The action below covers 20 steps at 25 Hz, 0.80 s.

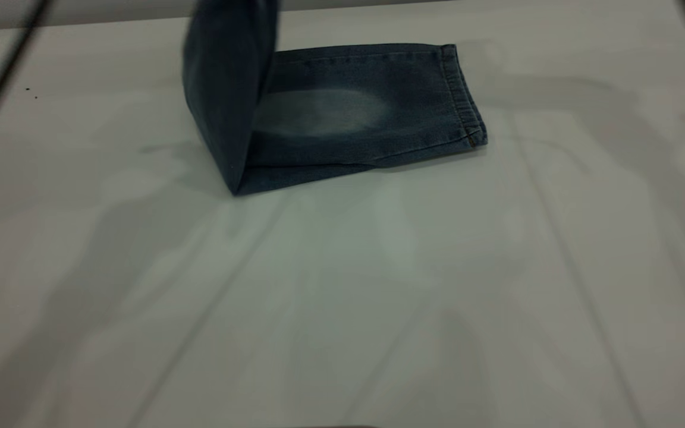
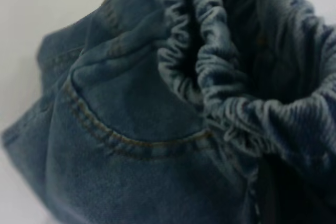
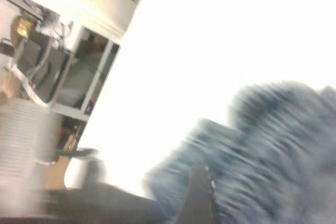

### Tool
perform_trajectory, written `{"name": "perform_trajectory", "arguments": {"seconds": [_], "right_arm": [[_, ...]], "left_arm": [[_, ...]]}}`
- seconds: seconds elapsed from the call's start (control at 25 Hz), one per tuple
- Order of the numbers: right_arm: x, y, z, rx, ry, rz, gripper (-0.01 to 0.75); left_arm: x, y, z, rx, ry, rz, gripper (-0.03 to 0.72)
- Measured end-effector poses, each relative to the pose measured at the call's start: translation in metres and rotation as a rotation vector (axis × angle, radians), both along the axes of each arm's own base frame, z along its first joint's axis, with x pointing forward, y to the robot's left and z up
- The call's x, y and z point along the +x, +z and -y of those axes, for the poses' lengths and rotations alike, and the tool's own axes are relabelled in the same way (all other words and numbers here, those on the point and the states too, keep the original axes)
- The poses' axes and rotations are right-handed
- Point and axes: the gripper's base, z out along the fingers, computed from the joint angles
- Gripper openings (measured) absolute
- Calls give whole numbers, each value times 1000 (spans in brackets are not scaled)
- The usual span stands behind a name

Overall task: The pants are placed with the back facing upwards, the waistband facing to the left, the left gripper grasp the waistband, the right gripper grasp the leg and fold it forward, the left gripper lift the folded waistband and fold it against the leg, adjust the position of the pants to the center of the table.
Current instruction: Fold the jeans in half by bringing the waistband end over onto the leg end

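Observation:
The pants [image 1: 342, 113] lie folded lengthwise at the far middle of the table [image 1: 342, 297]. The leg [image 1: 324, 110], with its pale oval fade, lies flat and its hem points right. The left end of the pants stands raised as an upright flap [image 1: 226, 89] that runs out of the top of the exterior view. The left wrist view is filled with the ruffled waistband [image 2: 210, 61] and a front pocket seam [image 2: 131, 142]. My left gripper [image 2: 273, 192] shows only as a dark shape, shut on the waistband. My right gripper [image 3: 210, 203] is close against blurred denim [image 3: 273, 145].
Bare tabletop stretches in front of the pants and to both sides. A thin dark cable [image 1: 3, 77] crosses the far left corner. Beyond the table edge the right wrist view shows shelving and clutter [image 3: 47, 87].

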Motion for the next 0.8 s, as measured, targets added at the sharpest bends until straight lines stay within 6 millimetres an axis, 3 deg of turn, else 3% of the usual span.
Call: {"name": "perform_trajectory", "arguments": {"seconds": [0.2,0.36,0.64,0.72,0.8], "right_arm": [[-13,44,21,9,-2,77,515],[-20,54,21,10,31,84,515],[-23,47,23,-70,68,77,514],[-23,45,24,-97,72,77,513],[-23,44,24,-108,74,76,514]], "left_arm": [[12,-57,25,9,26,-60,82],[24,-91,50,21,-6,-103,82],[40,-111,82,13,-94,-172,90],[41,-111,83,14,-106,-180,118],[41,-110,84,30,-133,-179,195]]}}
